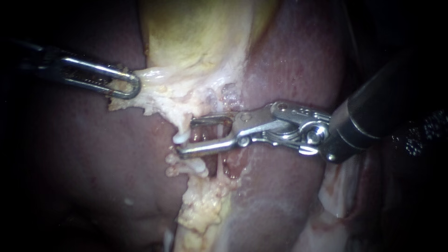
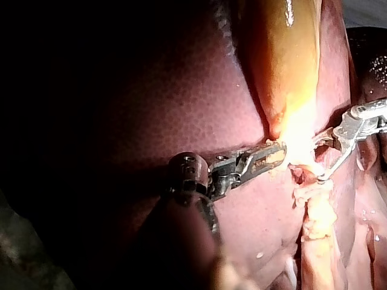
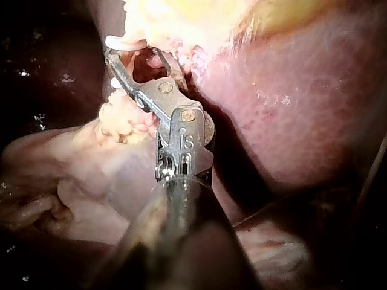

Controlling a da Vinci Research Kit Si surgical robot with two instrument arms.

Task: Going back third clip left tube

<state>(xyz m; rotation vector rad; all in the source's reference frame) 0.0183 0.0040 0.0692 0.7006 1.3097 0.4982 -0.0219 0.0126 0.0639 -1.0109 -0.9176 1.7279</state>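
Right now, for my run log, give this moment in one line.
left instrument: shut on tissue | right instrument: jaws open around tube

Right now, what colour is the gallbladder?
Yellow, shading olive-green toward its upper part, the gallbladder stands out against the reddish-purple liver; endoscope view shows it best.

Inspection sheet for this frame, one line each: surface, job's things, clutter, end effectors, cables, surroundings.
Surface: dark red liver, with the yellow gallbladder against it.
Job's things: a thin tube runs through the dissected pocket; white clips seen by the right instrument's jaws.
Clutter: nothing seen.
End effectors: left instrument, jaws shut on pale tissue below the gallbladder; right instrument, jaws open, straddling the tube.
Cables: nothing seen.
Surroundings: dark, nothing seen.
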